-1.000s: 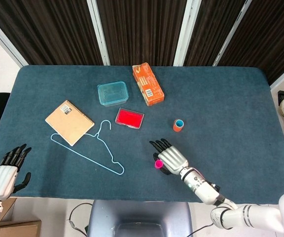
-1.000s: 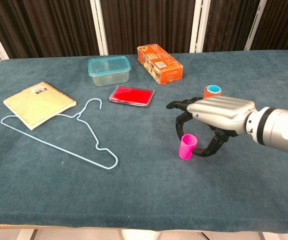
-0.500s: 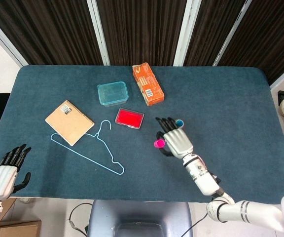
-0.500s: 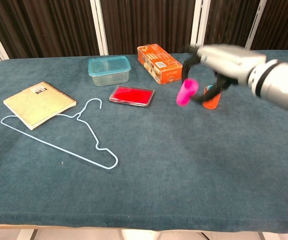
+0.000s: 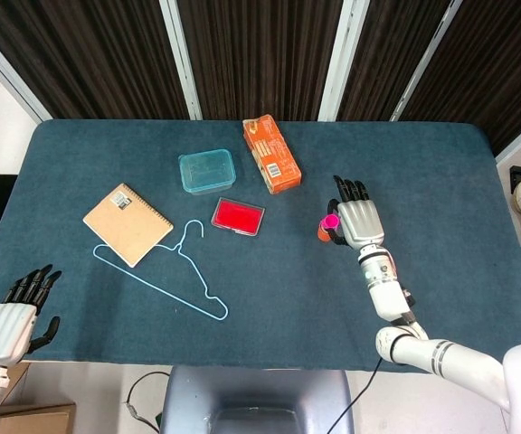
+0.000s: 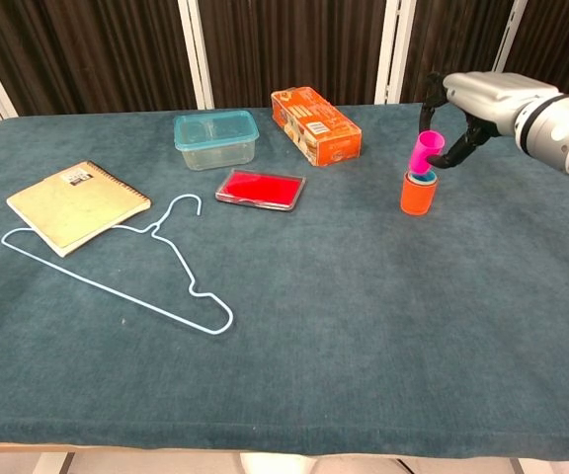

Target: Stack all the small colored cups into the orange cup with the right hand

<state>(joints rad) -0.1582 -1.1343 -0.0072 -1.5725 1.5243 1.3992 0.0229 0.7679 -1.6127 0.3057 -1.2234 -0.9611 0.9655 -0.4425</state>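
Hovering the pink cup (image 6: 426, 152) tilted right over the orange cup (image 6: 417, 195) — which already has a blue one nested inside — looks like lining up the drop. Right robot hand (image 6: 474, 99) pinches the pink cup; left robot hand (image 5: 12, 323) sits off the desk (image 6: 364, 326), fingers apart, holding nothing.

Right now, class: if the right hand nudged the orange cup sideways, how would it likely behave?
The orange cup stands upright, taller than wide, so it would probably tip. It looks like light plastic. The table covering looks fabric-like, likely resisting sliding. The pink cup, tilted into its mouth, might steady it.
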